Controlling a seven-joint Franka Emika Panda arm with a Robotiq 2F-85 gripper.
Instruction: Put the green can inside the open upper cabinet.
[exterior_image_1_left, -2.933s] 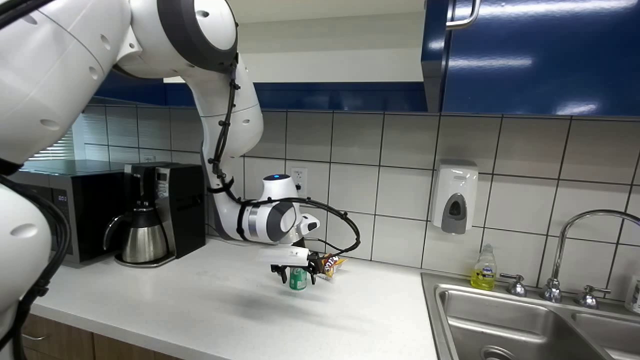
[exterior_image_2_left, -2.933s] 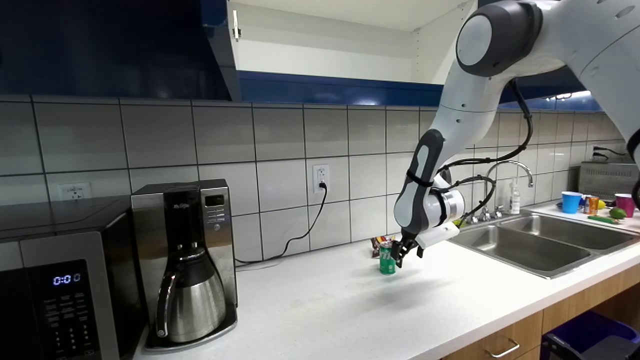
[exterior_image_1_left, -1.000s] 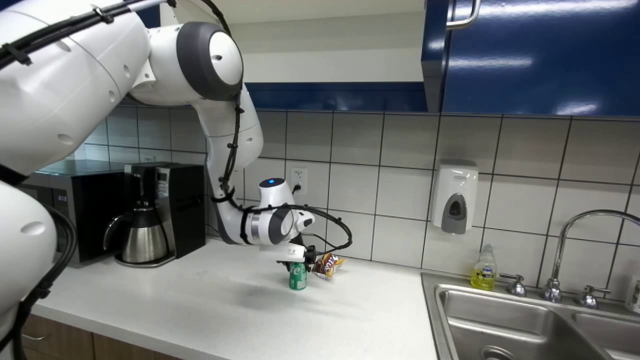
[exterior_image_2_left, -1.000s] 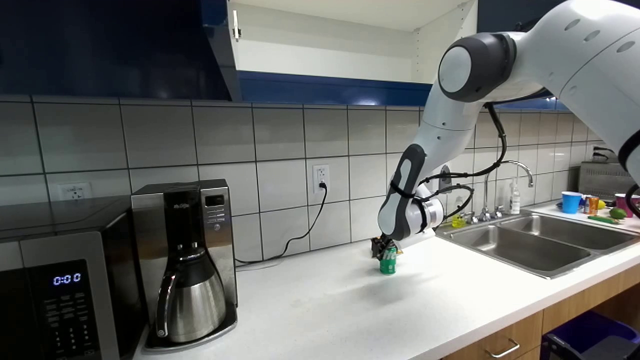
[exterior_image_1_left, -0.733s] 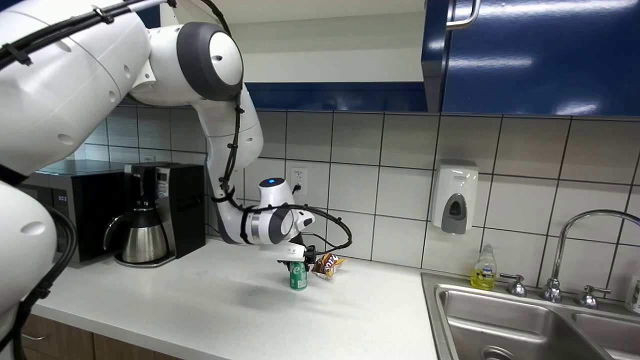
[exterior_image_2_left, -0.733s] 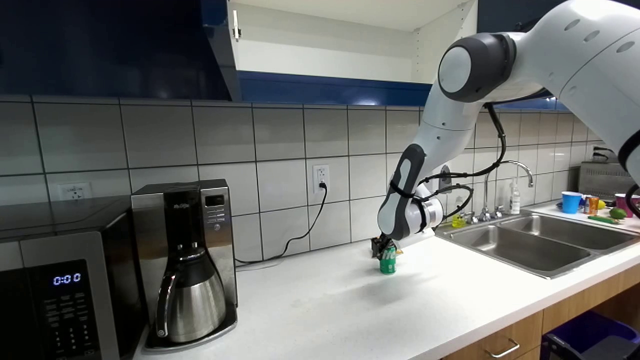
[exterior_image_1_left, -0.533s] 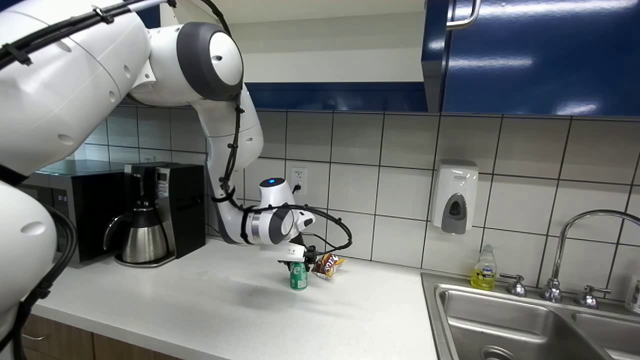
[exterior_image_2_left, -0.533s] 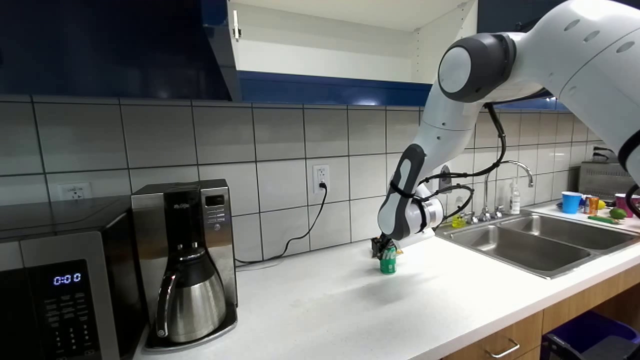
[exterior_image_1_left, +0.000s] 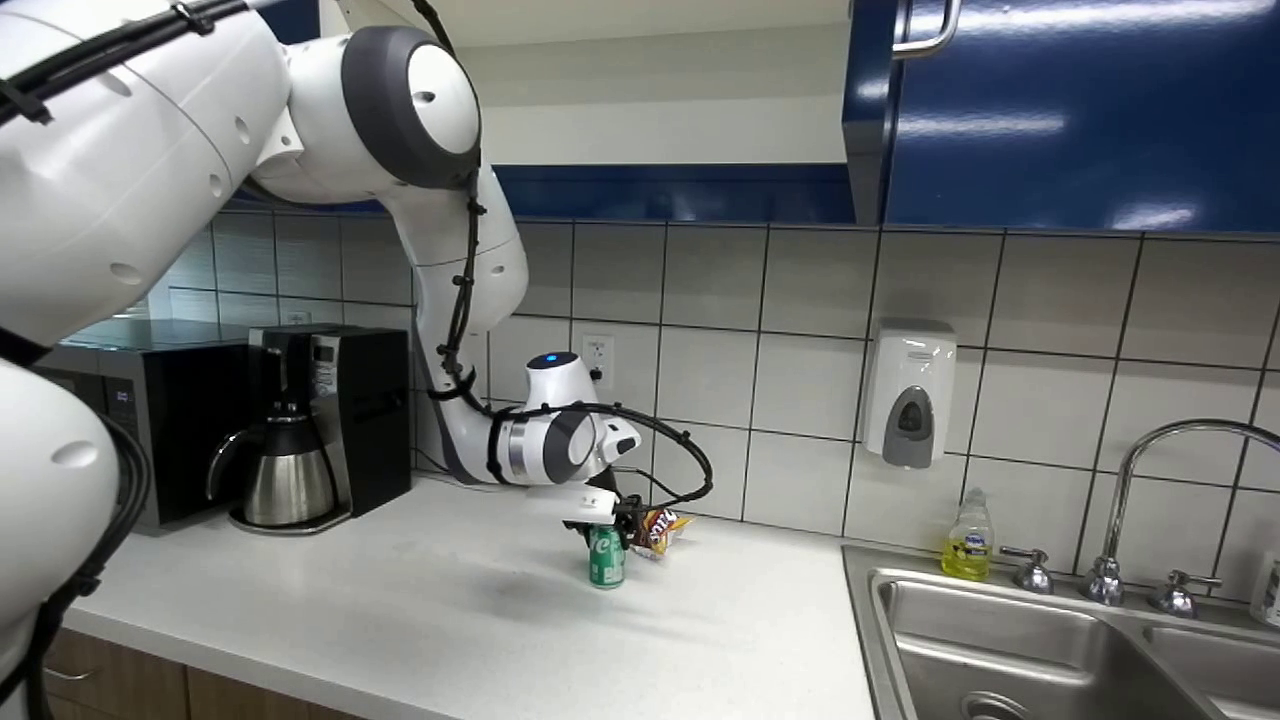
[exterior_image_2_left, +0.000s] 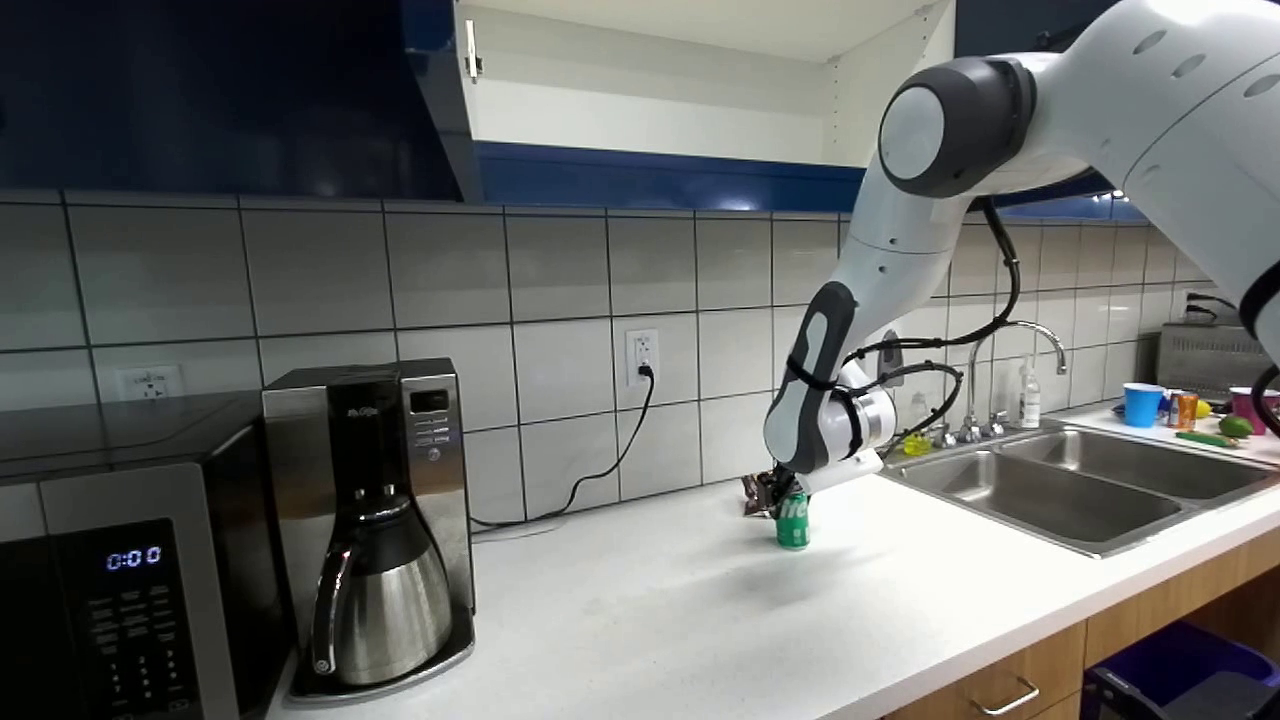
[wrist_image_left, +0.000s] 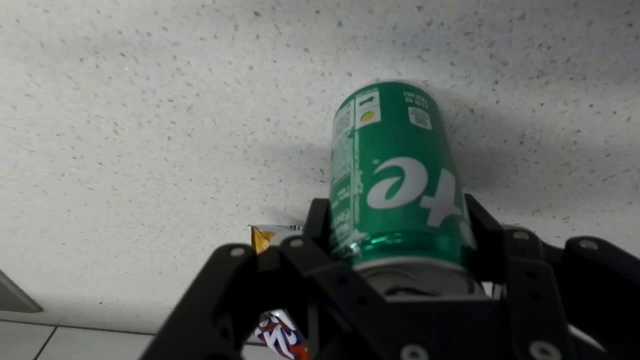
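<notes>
The green can stands between the two black fingers in the wrist view, both pressed to its sides near the top. My gripper is shut on it, from above. In both exterior views the can is upright at the counter's surface; whether its base touches the counter I cannot tell. The gripper covers its upper end. Above the tiled wall the open upper cabinet shows a bare white inside, well above the can; the arm hides part of it in an exterior view.
A snack bag lies right beside the gripper, toward the wall. The coffee maker and microwave stand at one end of the counter, the sink at the other. A blue cabinet door borders the opening.
The gripper came down over the can and shut on it. In the last half second, gripper and can have shifted slightly rightward together in both exterior views.
</notes>
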